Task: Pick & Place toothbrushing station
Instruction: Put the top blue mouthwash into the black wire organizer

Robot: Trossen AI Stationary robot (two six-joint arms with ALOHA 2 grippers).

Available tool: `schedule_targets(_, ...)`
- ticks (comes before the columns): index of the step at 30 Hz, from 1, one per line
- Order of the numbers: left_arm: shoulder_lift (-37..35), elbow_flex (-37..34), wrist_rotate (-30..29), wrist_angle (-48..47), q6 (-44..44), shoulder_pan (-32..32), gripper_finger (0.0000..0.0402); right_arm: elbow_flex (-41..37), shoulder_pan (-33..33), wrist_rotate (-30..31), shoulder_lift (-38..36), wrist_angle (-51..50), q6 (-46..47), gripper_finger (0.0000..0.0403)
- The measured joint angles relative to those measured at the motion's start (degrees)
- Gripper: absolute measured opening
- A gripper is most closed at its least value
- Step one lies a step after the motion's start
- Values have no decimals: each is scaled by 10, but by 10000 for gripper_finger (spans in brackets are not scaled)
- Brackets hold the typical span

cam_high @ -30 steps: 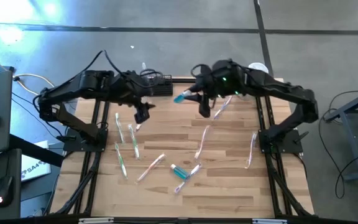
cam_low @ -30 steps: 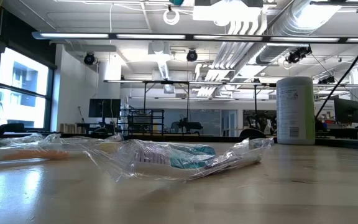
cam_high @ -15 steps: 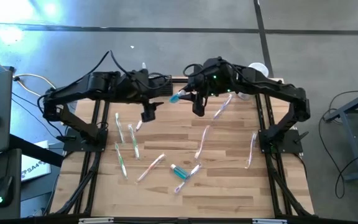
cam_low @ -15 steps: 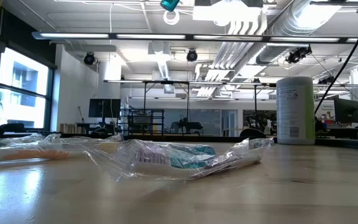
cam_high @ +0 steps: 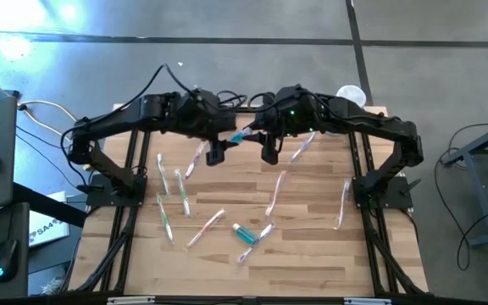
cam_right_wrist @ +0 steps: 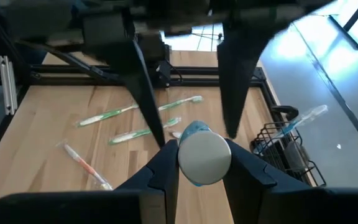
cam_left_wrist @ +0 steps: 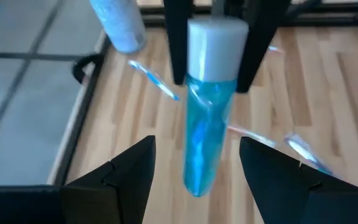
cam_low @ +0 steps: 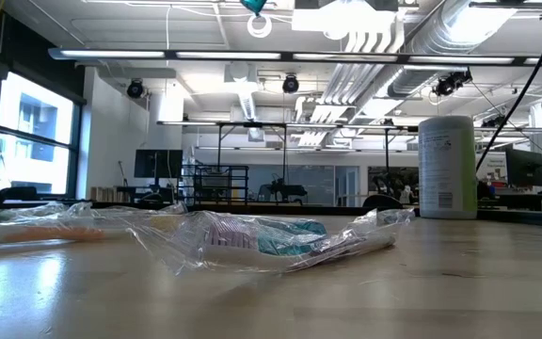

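A blue tube (cam_left_wrist: 201,130) with a white cap (cam_left_wrist: 216,37) hangs in the air over the table's far middle (cam_high: 242,135), with my right gripper (cam_high: 268,151) shut on it. My left gripper (cam_high: 217,152) faces it, open. Its two fingers (cam_left_wrist: 129,168) stand on either side of the tube's free end without touching it. The toothbrushing station (cam_right_wrist: 279,148), a black wire rack with a blue toothbrush (cam_right_wrist: 303,119) standing in it, rests at the table's far edge behind my left arm. My right gripper pinches the tube's white cap end (cam_right_wrist: 204,158) between its two fingers (cam_right_wrist: 166,171), which lie across the tube. The tube points away from the gripper toward my left gripper, roughly level. It is lifted clear of the table.
Several wrapped toothbrushes lie scattered on the wooden table (cam_high: 176,193) (cam_high: 276,193) (cam_high: 343,205), with a small teal tube (cam_high: 244,233) among them. A tall white cylindrical container (cam_high: 352,95) stands at the far right corner. A clear packet (cam_low: 271,240) lies close before the low camera.
My left gripper has gone toward the table's right edge, up to the tube, and has rolled at the wrist; its open fingers now stand around the tube's free end. My right gripper has edged left with the tube, which stays clear of the table.
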Motion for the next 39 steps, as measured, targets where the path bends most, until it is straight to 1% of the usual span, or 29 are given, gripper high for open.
schedule_targets(4, 11, 1, 47, -4, -4, 5, 229, 0, 2, 0, 0, 0, 0, 87)
schedule_targets(5, 13, 0, 51, -7, -4, 7, 229, 0, 2, 0, 0, 0, 0, 87)
schedule_targets(13, 19, 0, 53, 1, 13, 3, 229, 0, 2, 0, 0, 0, 2, 87)
schedule_targets(15, 19, 0, 53, 0, 17, 3, 224, 0, 2, 0, 0, 0, 2, 87)
schedule_targets(17, 19, 0, 53, -1, 19, 3, 208, 0, 2, 0, 0, 0, 2, 87)
schedule_targets(19, 19, 0, 52, -1, 23, 3, 182, 0, 1, 0, 0, 0, 2, 87)
schedule_targets(23, 21, 0, 50, 4, 34, 4, 112, 0, 2, -2, 0, -1, 0, 87)
schedule_targets(26, 21, 0, 49, 5, 34, 4, 68, 0, 1, -2, 0, -4, -1, 87)
schedule_targets(27, 21, 0, 49, 6, 35, 4, 62, 0, 0, -1, 0, -3, -2, 87)
schedule_targets(30, 21, 0, 49, 8, 42, 4, 61, 0, 0, 2, 0, -3, -2, 88)
schedule_targets(33, 21, 0, 48, 8, 43, 5, 61, 0, 1, 23, 0, -2, 0, 110)
schedule_targets(37, 21, 0, 30, 14, 43, 4, 70, -1, 5, 69, -8, -2, 1, 167)
schedule_targets(39, 17, 1, 26, 15, 41, 4, 71, -1, 9, 89, -20, -2, 5, 189)
